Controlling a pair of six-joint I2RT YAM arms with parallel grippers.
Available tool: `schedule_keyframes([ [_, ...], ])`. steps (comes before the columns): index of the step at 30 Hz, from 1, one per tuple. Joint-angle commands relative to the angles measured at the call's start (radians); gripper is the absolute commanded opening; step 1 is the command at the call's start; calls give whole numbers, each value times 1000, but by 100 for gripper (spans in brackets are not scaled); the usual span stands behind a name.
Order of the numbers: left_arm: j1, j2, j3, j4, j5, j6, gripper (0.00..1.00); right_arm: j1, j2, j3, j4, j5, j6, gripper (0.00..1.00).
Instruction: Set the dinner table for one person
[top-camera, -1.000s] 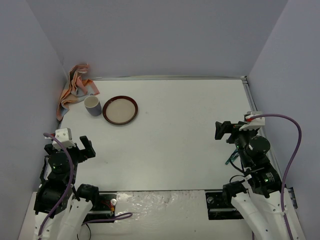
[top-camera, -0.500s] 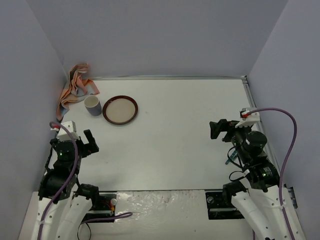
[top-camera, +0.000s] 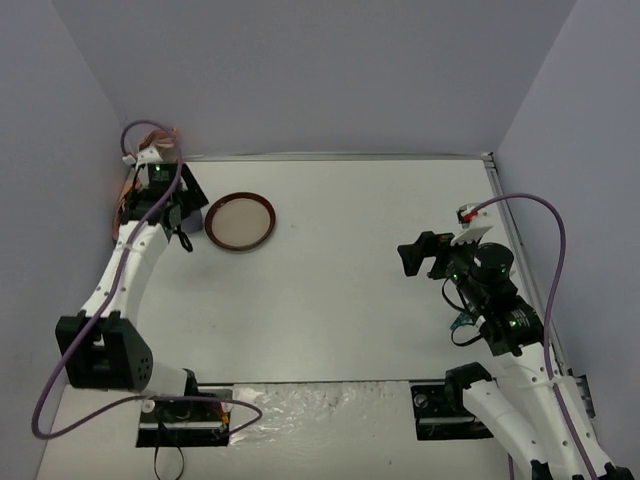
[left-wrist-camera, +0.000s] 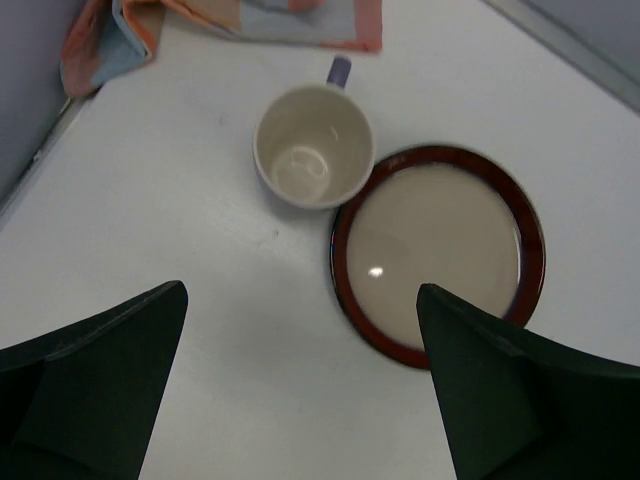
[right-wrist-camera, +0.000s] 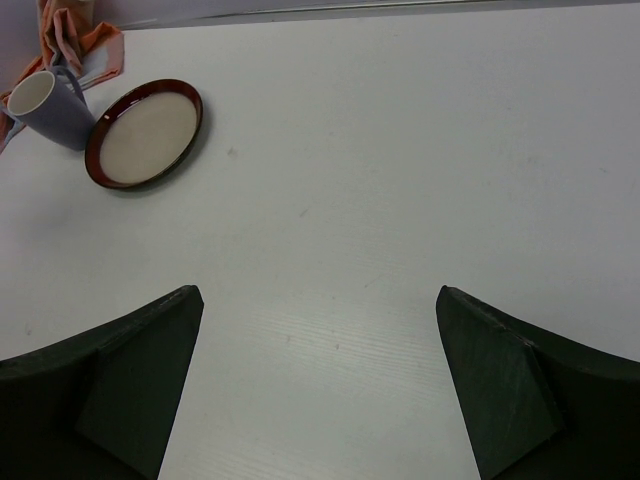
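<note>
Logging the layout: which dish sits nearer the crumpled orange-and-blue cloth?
The upright grey-blue mug; its handle points at the orange-and-blue cloth, while the brown-rimmed round plate lies beyond it.

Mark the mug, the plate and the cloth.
mug (left-wrist-camera: 313, 150), left wrist view, inside bottom.
plate (left-wrist-camera: 437, 250), left wrist view, cream centre.
cloth (left-wrist-camera: 95, 40), left wrist view, orange fold.

"What lay on the white dinner table (top-camera: 350, 260)?"

"A teal thing near its right edge, and three things toward its far left corner: a brown-rimmed plate (top-camera: 240, 220) with a cream centre, a mug (left-wrist-camera: 313, 145) upright just beside the plate's left edge, and a crumpled orange-and-blue cloth (left-wrist-camera: 290, 22) behind the mug."

"How did the mug stand?"

"Empty, with its handle pointing toward the cloth."
</note>
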Motion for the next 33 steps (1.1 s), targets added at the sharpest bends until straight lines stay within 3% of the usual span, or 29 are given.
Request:
schedule_keyframes([
  [1, 114, 166, 202, 160, -48, -33, 97, -3, 13, 29, 100, -58, 1, 100],
  [9, 242, 497, 496, 184, -85, 58, 97, -3, 41, -8, 115, -100, -20, 100],
  [20, 350, 744, 547, 340, -67, 63, 97, -2, 107, -38, 156, -205, -9, 100],
  [33, 378, 913, 622, 472, 45, 88, 97, -2, 156, -76, 181, -228, -7, 100],
])
